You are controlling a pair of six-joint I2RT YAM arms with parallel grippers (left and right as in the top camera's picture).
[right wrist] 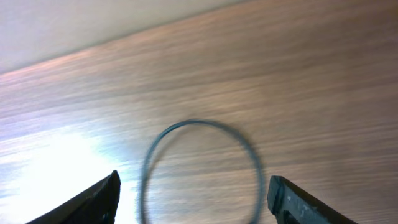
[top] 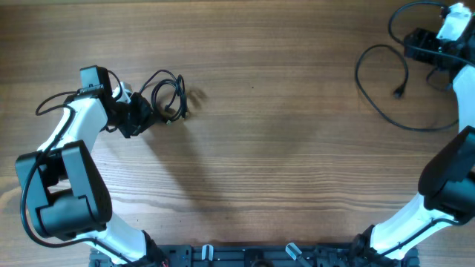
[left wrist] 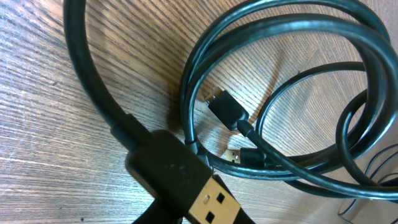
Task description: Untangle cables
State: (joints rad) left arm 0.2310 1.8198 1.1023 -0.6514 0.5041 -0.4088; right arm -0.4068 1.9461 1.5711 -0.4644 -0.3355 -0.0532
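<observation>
Two cables on the table (top: 282, 156), well apart. On the left side, the coiled cable (top: 168, 95) lies on the wood, touching the left gripper (top: 139, 115) on its right. Close in from the left wrist, the big flat plug (left wrist: 199, 193) sits nearest, the loops lie stacked behind it and to the right, and the small plug (left wrist: 227, 109) lies inside the coil. Over in the far right corner, the loose cable (top: 358, 74) sprawls in one wide loop, left of the right gripper (top: 424, 46) and nearer the robot. Its plug end (top: 398, 93) lies inside that loop.
</observation>
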